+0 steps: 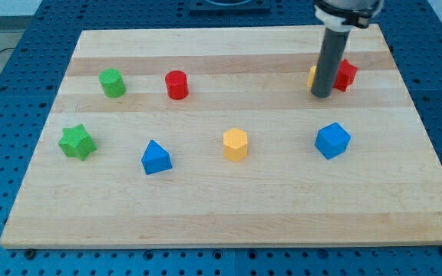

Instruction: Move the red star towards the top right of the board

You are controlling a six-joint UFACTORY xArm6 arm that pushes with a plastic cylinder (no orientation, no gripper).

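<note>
The red star lies near the view's top right of the wooden board, partly hidden behind my dark rod. My tip touches the board just left of and below the star. A yellow block peeks out from behind the rod's left side; its shape is hidden.
A red cylinder and a green cylinder sit at the upper left. A green star, a blue triangular block, a yellow hexagonal block and a blue block line the middle row.
</note>
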